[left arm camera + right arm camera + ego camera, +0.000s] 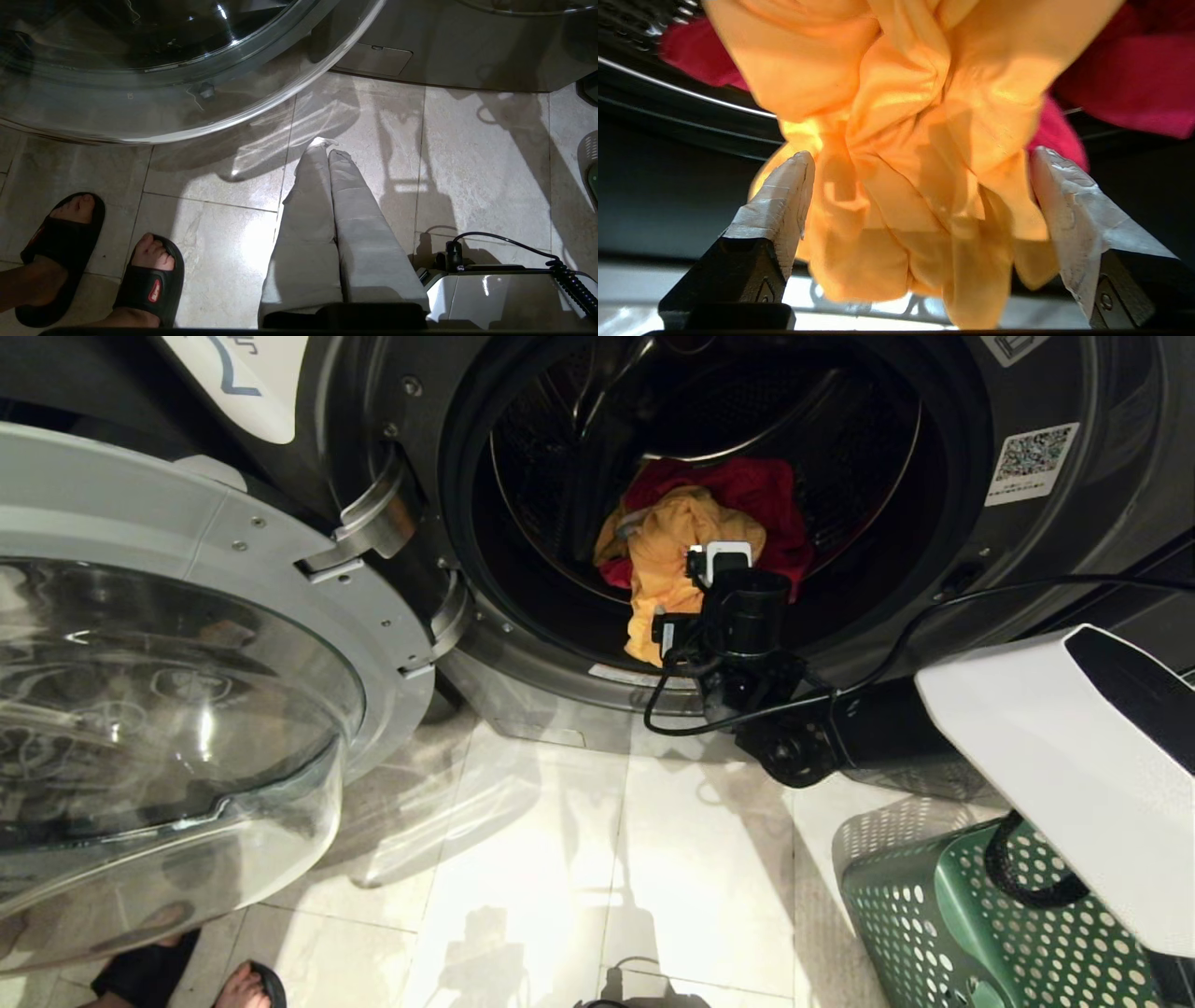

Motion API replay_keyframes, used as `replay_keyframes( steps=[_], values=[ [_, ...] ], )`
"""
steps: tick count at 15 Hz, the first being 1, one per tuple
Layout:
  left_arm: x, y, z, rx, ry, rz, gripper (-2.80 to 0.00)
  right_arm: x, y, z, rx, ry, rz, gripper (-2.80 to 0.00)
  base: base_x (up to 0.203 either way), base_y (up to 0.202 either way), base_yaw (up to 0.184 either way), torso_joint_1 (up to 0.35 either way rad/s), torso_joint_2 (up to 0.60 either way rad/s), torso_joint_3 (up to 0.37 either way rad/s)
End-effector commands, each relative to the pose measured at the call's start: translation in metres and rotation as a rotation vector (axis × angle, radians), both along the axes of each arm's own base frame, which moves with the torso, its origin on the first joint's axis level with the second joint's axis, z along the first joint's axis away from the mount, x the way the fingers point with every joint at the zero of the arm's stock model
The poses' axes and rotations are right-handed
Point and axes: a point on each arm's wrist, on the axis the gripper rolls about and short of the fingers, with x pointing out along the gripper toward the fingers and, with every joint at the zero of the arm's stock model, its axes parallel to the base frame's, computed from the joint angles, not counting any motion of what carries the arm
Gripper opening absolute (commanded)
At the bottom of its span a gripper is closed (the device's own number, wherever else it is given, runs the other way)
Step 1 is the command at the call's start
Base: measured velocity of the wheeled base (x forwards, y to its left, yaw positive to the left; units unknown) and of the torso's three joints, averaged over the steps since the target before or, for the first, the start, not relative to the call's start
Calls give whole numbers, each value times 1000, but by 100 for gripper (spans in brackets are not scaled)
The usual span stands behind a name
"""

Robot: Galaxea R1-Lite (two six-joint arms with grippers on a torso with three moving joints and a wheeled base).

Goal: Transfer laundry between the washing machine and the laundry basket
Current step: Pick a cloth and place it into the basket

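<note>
Between the spread fingers of your right end effector [920, 196] hangs the yellow cloth [906, 140], drooping over the washing machine [934, 616] door lip. It isn't pinched yet. Your laundry basket [934, 915] waits low on the right, closest to this arm.

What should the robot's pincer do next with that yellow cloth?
Probably squeeze shut. The right pincer is open at the washing machine mouth, one finger on each side of the yellow cloth, which hangs over the rim. Closing would likely grab it for the green basket.
</note>
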Motion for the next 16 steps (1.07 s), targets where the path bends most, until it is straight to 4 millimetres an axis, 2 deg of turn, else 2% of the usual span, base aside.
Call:
replay_keyframes(
  steps=[1,4,6,8,10,13,16],
  values=[
    [0,0,0,0,1,0,-280,17,8,-25,-24,27,-6,0,0,0,0,0,0,0],
    [0,0,0,0,0,0,-280,32,13,-35,-31,46,-13,0,0,0,0,0,0,0],
    [0,0,0,0,0,0,-280,44,12,-22,5,-25,-30,0,0,0,0,0,0,0],
    [0,0,0,0,0,0,-280,53,-3,-11,20,-126,-75,0,0,0,0,0,0,0],
    [0,0,0,0,0,0,-280,52,-20,13,28,-222,-110,0,0,0,0,0,0,0],
    [0,0,0,0,1,0,-280,40,-33,47,32,-388,-158,0,0,0,0,0,0,0],
    [0,0,0,0,1,0,-280,28,-26,63,59,-422,-136,0,0,0,0,0,0,0]
  ],
)
